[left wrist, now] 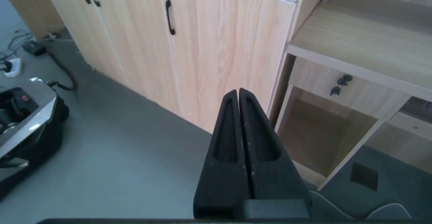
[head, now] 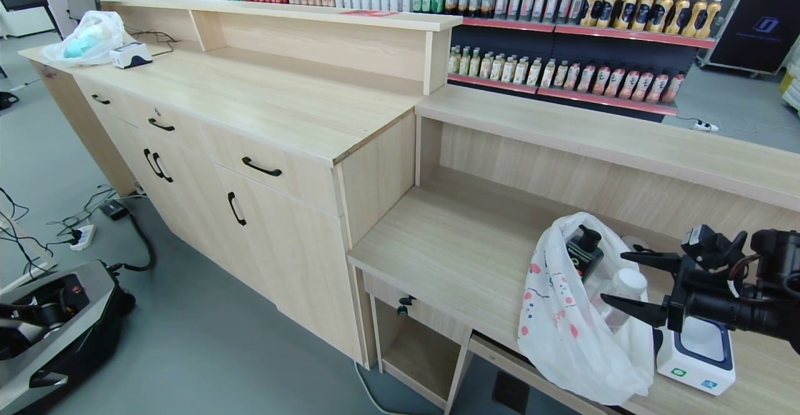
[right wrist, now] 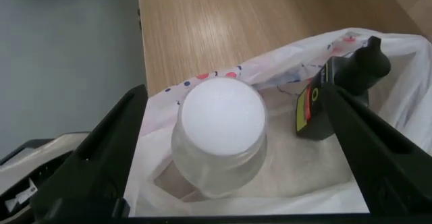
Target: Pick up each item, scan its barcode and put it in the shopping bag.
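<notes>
White-capped bottle (right wrist: 219,129) sits in the bag (head: 562,327) under your right pincer (head: 612,277), spread apart: drop looks done, so draw back clear.

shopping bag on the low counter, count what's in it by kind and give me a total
Seen in the shopping bag:
black pump bottle: 1
clear jar with a white lid: 1
total: 2
Anything deeper in the bag is hidden.
</notes>
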Robot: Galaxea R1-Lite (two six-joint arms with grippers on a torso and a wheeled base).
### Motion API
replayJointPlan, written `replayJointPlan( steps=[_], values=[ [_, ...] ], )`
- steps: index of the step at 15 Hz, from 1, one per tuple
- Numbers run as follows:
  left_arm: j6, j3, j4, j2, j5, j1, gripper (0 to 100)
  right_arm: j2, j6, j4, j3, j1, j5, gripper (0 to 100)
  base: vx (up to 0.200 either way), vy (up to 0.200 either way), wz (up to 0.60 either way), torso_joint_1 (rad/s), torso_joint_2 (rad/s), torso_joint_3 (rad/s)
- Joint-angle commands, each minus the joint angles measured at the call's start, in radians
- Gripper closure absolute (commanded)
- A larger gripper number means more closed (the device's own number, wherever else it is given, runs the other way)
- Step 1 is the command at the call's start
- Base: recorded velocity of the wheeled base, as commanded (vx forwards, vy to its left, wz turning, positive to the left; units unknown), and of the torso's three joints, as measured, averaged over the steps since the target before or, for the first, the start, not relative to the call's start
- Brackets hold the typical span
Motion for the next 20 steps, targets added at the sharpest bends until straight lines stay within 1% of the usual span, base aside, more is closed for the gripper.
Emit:
replayJointPlan(
  steps=[1,2,3,4,5,8,9,10,11,12,13,14,16,17,20],
  values=[
    [0.001,0.0,0.0,0.0,0.0,0.0,100,-0.2,0.006,0.123,0.014,-0.054,0.0,0,0.0,0.0,0.0,0.0,0.0,0.0],
    [0.001,0.0,0.0,0.0,0.0,0.0,100,-0.247,0.007,0.165,0.01,-0.085,0.0,0,0.0,0.0,0.0,0.0,0.0,0.0],
    [0.0,0.0,0.0,0.0,0.0,0.0,100,-0.324,0.007,0.212,0.012,-0.142,0.0,0,0.0,0.0,0.0,0.0,0.0,0.0],
    [0.0,0.0,0.0,0.0,0.0,0.0,100,-0.339,0.007,0.215,0.014,-0.163,0.0,0,0.0,0.0,0.0,0.0,0.0,0.0],
    [0.0,0.0,0.0,0.0,0.0,0.0,100,-0.375,0.007,0.217,0.012,-0.241,0.0,0,0.0,0.0,0.0,0.0,0.0,0.0],
    [0.0,0.0,0.0,0.0,0.0,0.0,100,-0.405,0.006,0.212,0.007,-0.382,-0.004,0,0.0,0.0,0.0,0.0,0.0,0.0],
    [0.0,0.0,0.0,0.0,0.0,0.0,100,-0.415,-0.002,0.211,0.009,-0.422,-0.046,0,0.0,0.0,0.0,0.0,0.0,0.0],
    [0.0,0.0,0.0,0.0,0.0,0.0,100,-0.416,-0.016,0.208,0.009,-0.441,-0.128,0,0.0,0.0,-0.6,0.002,-0.01,0.002],
    [0.001,0.0,0.0,0.0,0.0,0.0,100,-0.416,-0.021,0.191,0.004,-0.473,-0.233,0,0.0,0.0,-0.6,0.002,0.0,0.002],
    [0.001,0.0,0.0,0.0,0.0,0.0,100,-0.415,-0.011,0.188,0.001,-0.485,-0.24,0,0.0,0.0,-0.6,0.002,0.0,0.002],
    [0.001,0.0,0.0,0.0,0.0,0.0,100,-0.408,-0.001,0.179,0.001,-0.527,-0.291,0,0.0,0.0,-0.6,0.007,0.0,0.002],
    [0.001,0.0,0.0,0.0,0.0,0.0,100,-0.401,0.018,0.165,0.0,-0.543,-0.372,0,0.0,0.0,-0.6,0.002,0.0,0.002],
    [0.0,0.0,0.0,0.0,0.0,0.0,100,-0.384,0.088,0.137,0.0,-0.545,-0.497,0,0.0,0.0,-0.6,-0.007,0.0,0.005],
    [0.001,0.0,0.0,0.0,0.0,0.0,100,-0.37,0.128,0.116,0.003,-0.545,-0.624,0,0.0,0.0,-0.6,0.017,0.0,0.002],
    [0.001,0.0,0.0,0.0,0.0,0.0,100,-0.342,0.179,0.111,0.018,-0.547,-0.779,0,0.0,0.0,-0.6,-0.001,0.0,0.007]
  ],
)
